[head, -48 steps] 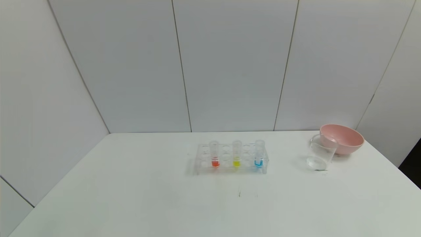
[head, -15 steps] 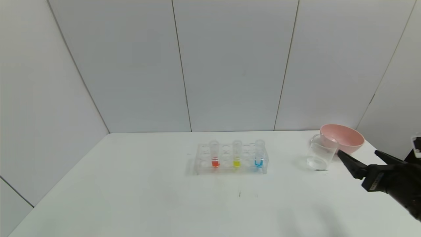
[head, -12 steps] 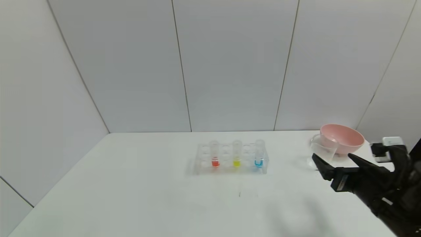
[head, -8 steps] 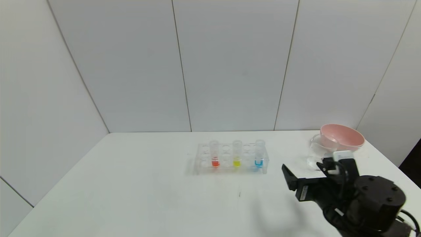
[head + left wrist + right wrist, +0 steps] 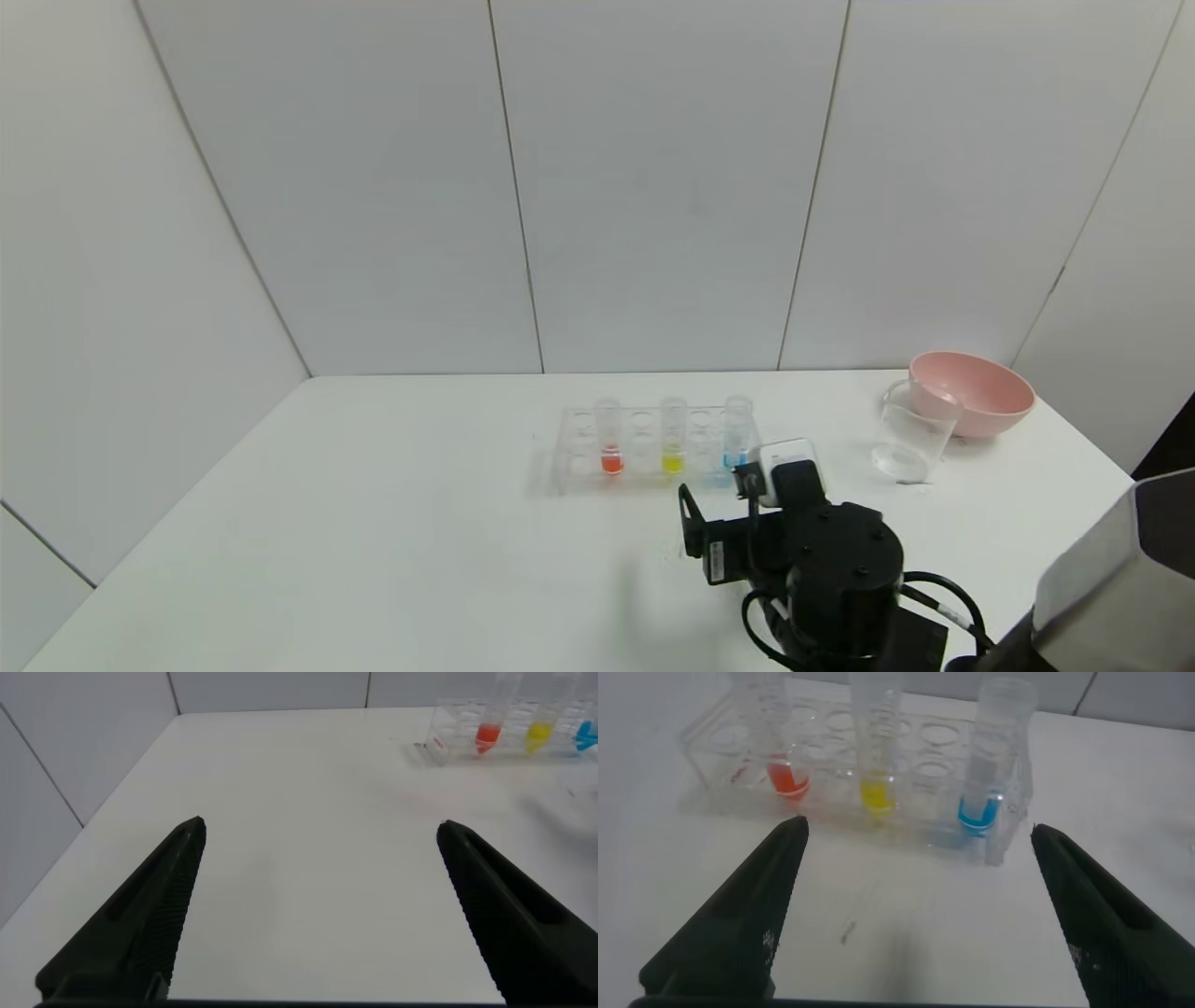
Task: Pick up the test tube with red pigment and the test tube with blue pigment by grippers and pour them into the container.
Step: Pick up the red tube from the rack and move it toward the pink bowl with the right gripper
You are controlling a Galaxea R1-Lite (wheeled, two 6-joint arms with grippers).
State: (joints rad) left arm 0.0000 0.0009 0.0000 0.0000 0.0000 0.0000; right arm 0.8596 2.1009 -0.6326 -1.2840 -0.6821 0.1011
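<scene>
Blue tube upright in rack, ahead of open R gripper, toward its right finger; red tube toward left. L gripper open, far off.

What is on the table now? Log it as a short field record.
rack: clear tube rack, mid-table
tubes: red tube, yellow tube, blue tube, all upright in the rack
beaker: clear beaker, right of the rack, beside the pink bowl
right gripper: open, in front of the rack
left gripper: open, far from the rack
</scene>
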